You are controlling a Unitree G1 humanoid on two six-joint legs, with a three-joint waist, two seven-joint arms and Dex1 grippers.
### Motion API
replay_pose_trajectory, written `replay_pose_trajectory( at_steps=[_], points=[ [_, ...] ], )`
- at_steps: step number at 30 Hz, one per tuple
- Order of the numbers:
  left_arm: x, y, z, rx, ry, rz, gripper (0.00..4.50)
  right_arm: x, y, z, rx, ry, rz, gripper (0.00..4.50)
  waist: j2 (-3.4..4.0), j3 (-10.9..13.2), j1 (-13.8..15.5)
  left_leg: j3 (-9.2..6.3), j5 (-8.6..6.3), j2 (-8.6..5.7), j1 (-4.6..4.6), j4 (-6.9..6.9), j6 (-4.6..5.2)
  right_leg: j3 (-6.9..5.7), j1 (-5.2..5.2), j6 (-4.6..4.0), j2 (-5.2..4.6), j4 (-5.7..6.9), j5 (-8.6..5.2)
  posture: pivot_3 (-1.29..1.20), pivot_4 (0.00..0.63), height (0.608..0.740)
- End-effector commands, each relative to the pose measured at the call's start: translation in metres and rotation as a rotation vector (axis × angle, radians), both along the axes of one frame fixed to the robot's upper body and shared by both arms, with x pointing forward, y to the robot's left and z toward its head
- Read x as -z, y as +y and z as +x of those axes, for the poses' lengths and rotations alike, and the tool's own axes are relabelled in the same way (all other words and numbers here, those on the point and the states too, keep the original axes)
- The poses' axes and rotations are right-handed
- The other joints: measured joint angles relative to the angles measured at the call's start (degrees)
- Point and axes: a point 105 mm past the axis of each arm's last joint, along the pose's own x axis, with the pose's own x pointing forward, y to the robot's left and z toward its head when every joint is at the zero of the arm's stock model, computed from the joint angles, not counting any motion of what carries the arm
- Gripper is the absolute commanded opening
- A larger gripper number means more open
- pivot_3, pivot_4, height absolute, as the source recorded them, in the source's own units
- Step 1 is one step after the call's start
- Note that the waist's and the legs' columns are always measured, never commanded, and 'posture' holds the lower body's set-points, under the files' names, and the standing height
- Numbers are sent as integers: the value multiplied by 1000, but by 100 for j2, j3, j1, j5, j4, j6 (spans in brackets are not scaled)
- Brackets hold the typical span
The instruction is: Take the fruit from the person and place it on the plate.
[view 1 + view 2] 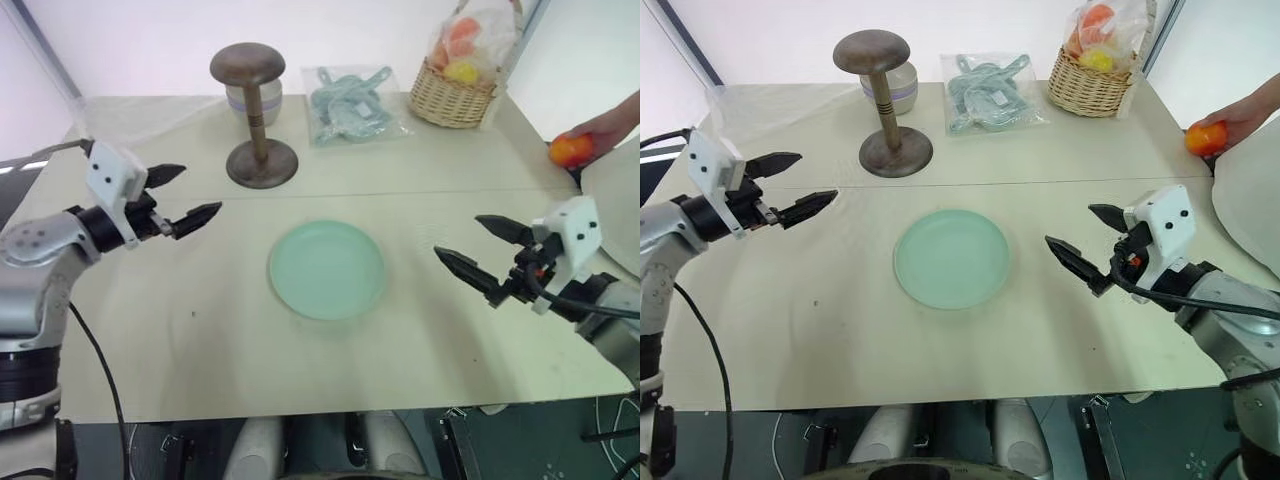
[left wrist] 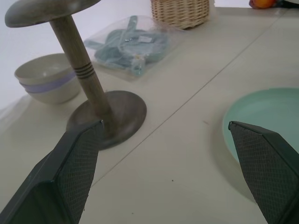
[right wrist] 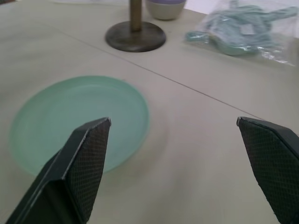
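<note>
A person's hand reaches in at the table's far right edge, holding the red-orange fruit. The pale mint-green plate lies bare in the middle of the table. To the plate's left my left gripper hovers open, its fingers pointing toward the plate. On the plate's right my right gripper is open too, with nothing between its fingers, well short of the fruit. In the left wrist view the fruit peeks in at the far table edge.
A brown wooden stand rises behind the plate, with a stacked bowl behind it. A clear bag of teal items and a wicker basket of wrapped fruit sit along the back. A white round surface adjoins the right edge.
</note>
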Motion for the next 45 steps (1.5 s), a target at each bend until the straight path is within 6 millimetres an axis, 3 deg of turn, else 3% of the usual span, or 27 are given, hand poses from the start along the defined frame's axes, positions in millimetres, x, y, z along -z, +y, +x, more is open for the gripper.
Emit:
replay_pose_trajectory(
  at_steps=[1,19,45],
  points=[
    [-10,0,-5,54,-12,22,4500,-14,1,-7,-43,-19,14,4425,-1,0,0,0,-1,0,-1,-1,1,0,0,1,-1,-2,1,0,150,740],
    [-9,-20,-7,149,36,2,4500,-19,0,-4,-13,-26,21,4425,-1,1,5,0,-2,2,-7,-5,3,2,-6,1,-13,-6,1,0,150,740],
    [-5,-32,-2,184,43,-14,4500,-15,0,-6,14,-13,11,4425,-1,1,5,0,-2,2,-10,-7,3,2,-9,1,-15,-8,0,0,150,740]
  ],
)
